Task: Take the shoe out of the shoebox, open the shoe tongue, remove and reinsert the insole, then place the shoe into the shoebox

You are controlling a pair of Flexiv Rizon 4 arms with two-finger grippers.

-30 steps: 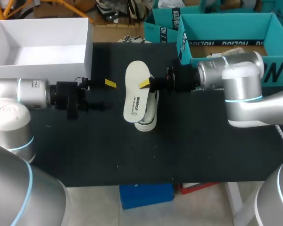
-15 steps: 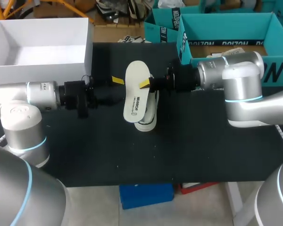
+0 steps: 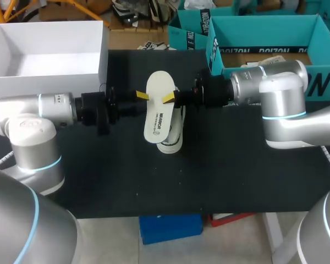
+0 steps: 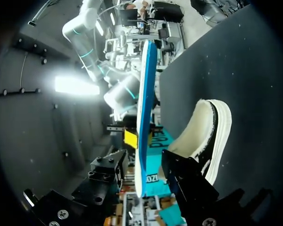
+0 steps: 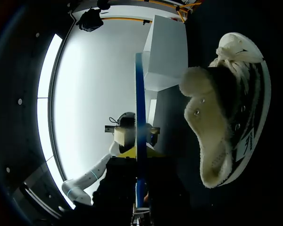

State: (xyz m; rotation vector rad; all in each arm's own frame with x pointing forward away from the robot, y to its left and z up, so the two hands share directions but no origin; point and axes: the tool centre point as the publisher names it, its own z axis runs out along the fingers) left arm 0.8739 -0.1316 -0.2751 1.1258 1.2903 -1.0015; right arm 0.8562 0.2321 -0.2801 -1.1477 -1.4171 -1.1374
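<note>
Head view: insole clamped in right claw.

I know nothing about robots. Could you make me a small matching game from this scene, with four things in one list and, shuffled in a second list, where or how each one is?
Things
1. insole
2. shoe
3. white box
4. left gripper

States
A. open, a finger on each side of the insole, not gripping
B. lying on the black table
C. held up off the table by the right gripper
D. standing open by the table's far left corner

Pairs: 1-C, 2-B, 3-D, 4-A
</note>
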